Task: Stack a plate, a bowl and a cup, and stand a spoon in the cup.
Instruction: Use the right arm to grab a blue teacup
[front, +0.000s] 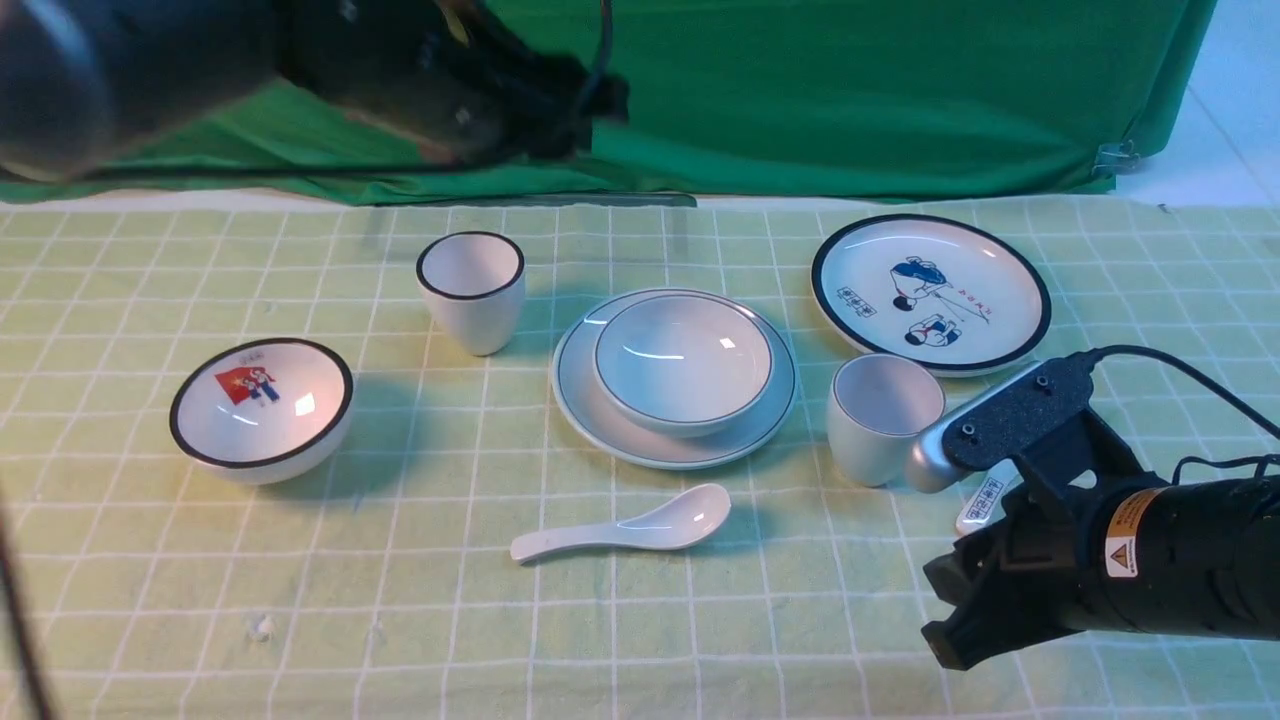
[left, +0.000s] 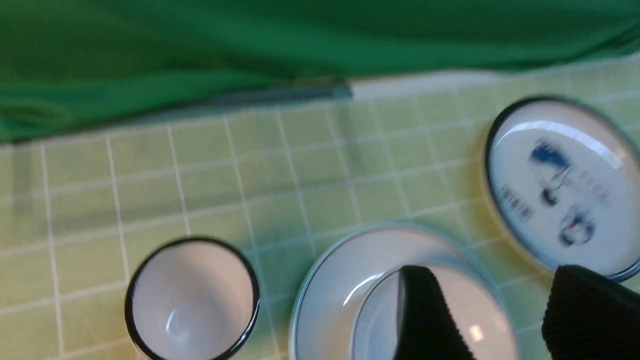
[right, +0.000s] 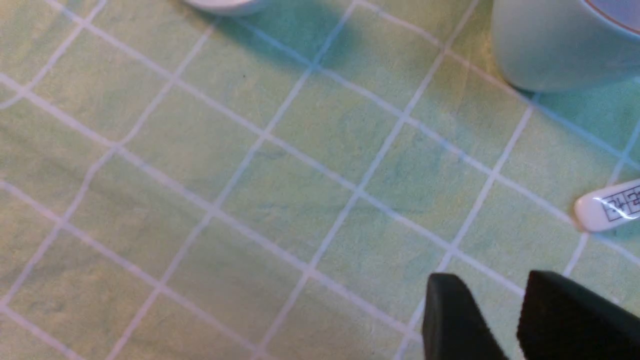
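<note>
Front view: the plain bowl (front: 683, 360) is sitting in the plain plate (front: 575, 400); the plain cup (front: 880, 415) beside them and the white spoon (front: 640, 530) in front are waiting.
Left wrist view: the left gripper (left: 492, 272) is hovering over the bowl, jaws apart, empty.
Right wrist view: the right gripper (right: 492, 280) is hanging empty, jaws slightly apart.

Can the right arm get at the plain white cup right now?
Probably yes: the right gripper sits low close to the cup, jaws parted and empty; only the printed spoon lies near its path.

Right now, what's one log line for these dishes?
bowl on plate | cup beside plate | spoon flat on cloth | left gripper open | right gripper open, empty
</note>
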